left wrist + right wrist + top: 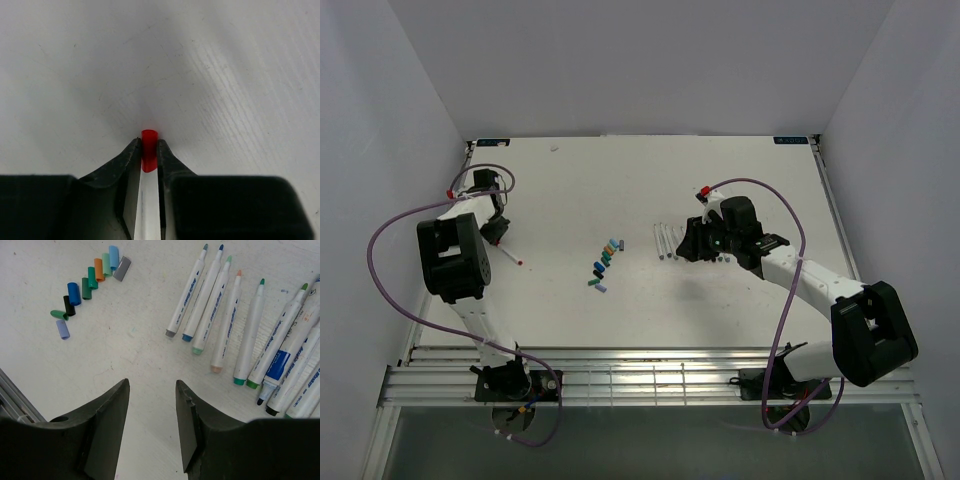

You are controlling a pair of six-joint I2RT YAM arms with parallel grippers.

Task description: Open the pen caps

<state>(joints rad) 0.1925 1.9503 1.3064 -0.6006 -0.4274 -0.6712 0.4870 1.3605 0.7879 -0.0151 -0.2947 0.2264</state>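
Your table is white and flat, so little things can lie on it without rolling far.

Your right tool hangs over it. Its two sides are apart and nothing is between them. I think it is free like that so it can take hold of the next thing.

Ahead of it and to its right lie the pens. They lie side by side in a row, with all but one of their tips pointing away from the tool. The tips are bare, so these look done. In a row like that they are easy to count.

Ahead of the right tool and to its left are the loose caps. They sit bunched in a short crooked line, well apart from the pens. I think that keeps them from getting mixed up.

Your left tool is clamped on the red pen. Its sides press in from both sides, right by the red cap. Only the end of the cap pokes out past the tips. I can't tell if they squeeze the cap or the white part.

This looks like the last pen with a cap on. A hold that close to the cap should stop the pen from wobbling when you pull.
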